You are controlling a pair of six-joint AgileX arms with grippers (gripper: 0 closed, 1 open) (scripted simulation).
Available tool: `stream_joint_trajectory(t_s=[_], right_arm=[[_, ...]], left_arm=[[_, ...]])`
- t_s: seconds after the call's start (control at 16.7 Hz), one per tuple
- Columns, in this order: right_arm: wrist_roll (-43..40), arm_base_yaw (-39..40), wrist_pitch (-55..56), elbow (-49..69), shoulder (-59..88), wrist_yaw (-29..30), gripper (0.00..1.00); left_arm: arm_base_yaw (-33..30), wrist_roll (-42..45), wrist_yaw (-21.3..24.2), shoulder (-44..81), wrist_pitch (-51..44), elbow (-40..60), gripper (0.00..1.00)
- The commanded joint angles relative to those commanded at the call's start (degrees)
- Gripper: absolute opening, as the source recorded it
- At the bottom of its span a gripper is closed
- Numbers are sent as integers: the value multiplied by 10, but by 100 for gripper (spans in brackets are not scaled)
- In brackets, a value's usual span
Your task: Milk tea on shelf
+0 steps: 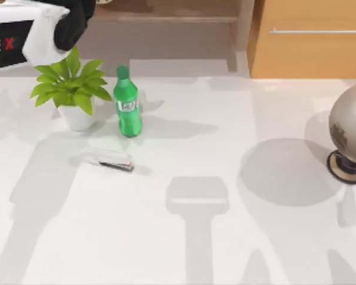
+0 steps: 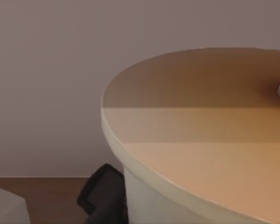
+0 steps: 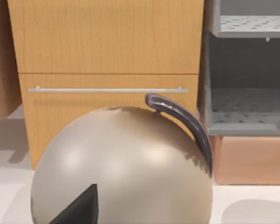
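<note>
The bench is brightly, evenly lit. Soft grey shadows are cast across it, lower centre and right. The green bottle is rendered slightly soft.

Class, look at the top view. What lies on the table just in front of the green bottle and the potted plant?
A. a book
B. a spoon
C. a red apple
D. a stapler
D: a small pale stapler with a dark underside lies flat just below the bottle and plant.
</note>
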Motion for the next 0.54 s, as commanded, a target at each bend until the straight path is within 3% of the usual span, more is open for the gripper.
stream_joint_trajectory(t_s=[0.18,0.54], right_arm=[[0,0,0,0,0,0,100],[0,0,0,0,0,0,100]], left_arm=[[0,0,0,0,0,0,98],[0,0,0,0,0,0,100]])
